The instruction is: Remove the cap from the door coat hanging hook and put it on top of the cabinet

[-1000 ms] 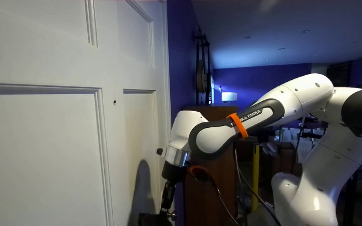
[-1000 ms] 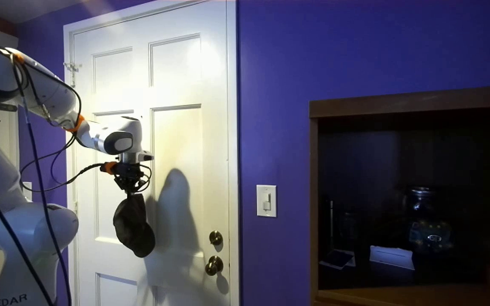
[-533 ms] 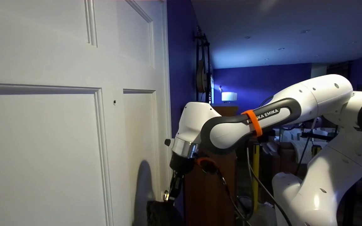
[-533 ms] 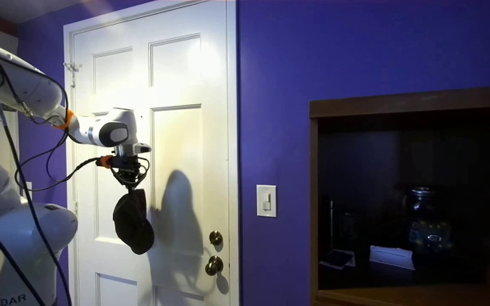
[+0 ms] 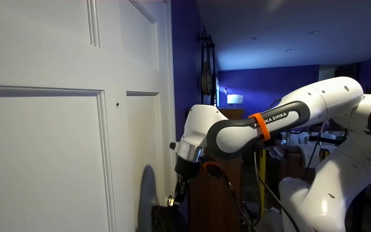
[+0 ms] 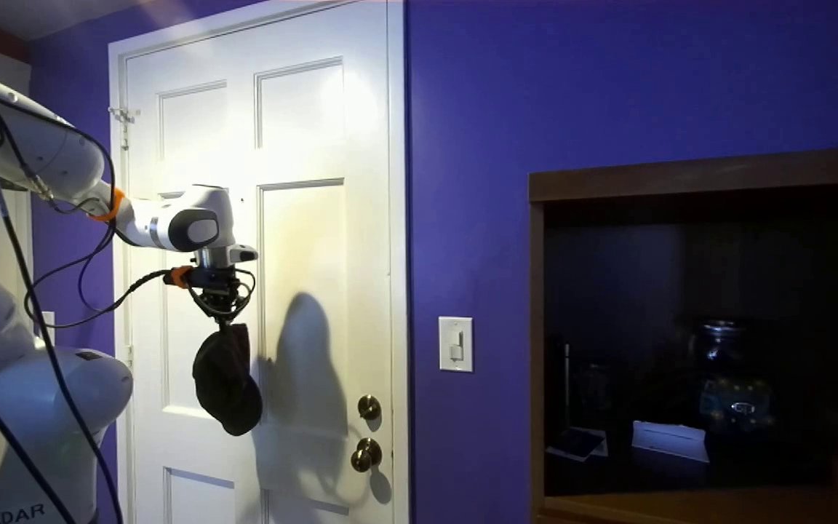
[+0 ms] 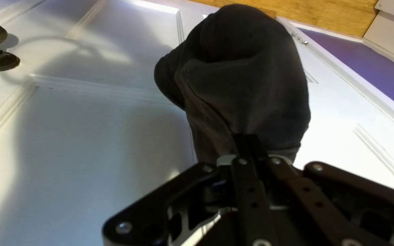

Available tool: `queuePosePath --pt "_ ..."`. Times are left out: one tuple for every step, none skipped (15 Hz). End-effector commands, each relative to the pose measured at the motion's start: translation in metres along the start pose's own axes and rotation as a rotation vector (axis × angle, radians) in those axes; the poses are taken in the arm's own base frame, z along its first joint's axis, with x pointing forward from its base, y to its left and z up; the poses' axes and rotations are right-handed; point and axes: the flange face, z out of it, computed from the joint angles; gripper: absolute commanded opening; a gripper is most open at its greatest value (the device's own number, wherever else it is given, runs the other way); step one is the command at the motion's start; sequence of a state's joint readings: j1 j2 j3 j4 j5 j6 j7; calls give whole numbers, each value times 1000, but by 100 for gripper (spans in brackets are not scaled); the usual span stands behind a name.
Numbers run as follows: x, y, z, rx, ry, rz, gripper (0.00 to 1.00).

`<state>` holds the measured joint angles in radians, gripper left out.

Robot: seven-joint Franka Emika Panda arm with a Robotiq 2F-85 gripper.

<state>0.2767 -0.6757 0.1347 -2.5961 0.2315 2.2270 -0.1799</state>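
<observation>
The dark cap (image 7: 245,89) hangs from my gripper (image 7: 246,138), which is shut on its edge in the wrist view. In an exterior view the cap (image 6: 224,386) hangs below the gripper (image 6: 224,320), in front of the white panelled door (image 6: 302,240). In an exterior view only the cap's upper part (image 5: 167,219) shows at the bottom edge. The brown cabinet (image 6: 703,175) stands to the right of the door, against the purple wall. Its side (image 5: 216,196) and flat top (image 5: 232,109) show partly behind the arm. I cannot make out the hook.
Brass door knobs (image 6: 366,455) sit on the door's right edge. A light switch (image 6: 456,343) is on the wall between door and cabinet. A jar (image 6: 721,342) and a white card (image 6: 670,440) are inside the cabinet's open front. Cables hang along the arm.
The arm has drawn back a little from the door and risen slightly, carrying the cap with it. Over the last half second it has hardly moved. The gripper keeps its hold.
</observation>
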Motion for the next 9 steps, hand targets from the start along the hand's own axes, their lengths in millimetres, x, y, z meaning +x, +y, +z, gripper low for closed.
queuePosePath --pt "0 0 -1 0 -1 0 1" --pt "1 8 1 -31 -6 51 1" --pt "-1 18 -1 -26 6 97 1" --pt "-2 25 -5 -35 23 142 1" --pt "-5 33 -13 -42 44 179 1" --pt "-9 40 -20 -56 57 209 1" --pt "-12 48 -25 -66 71 247 1" --pt "-17 56 -34 -80 87 287 1" --pt "-21 63 -42 -96 107 328 1"
